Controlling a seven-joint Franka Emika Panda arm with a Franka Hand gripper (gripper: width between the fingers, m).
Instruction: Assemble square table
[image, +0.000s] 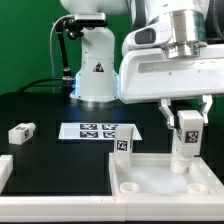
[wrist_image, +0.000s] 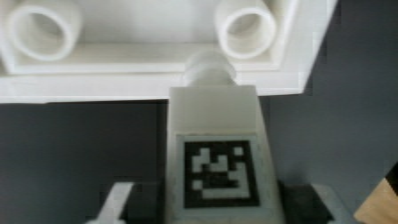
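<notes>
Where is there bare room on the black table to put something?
Bare: the black patch between the loose leg, the marker board and the square slab. Crowded: over the slab, where the gripper holds a second leg.

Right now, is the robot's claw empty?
No: the gripper is shut on a white tagged leg, holding it upright between its two fingers.

Both pictures were small and soft. The exterior view was bright and evenly lit, its white plastic washed out against the black table (image: 40, 105). The close wrist view was blurred, the leg's (wrist_image: 217, 130) tag fuzzy-edged.
</notes>
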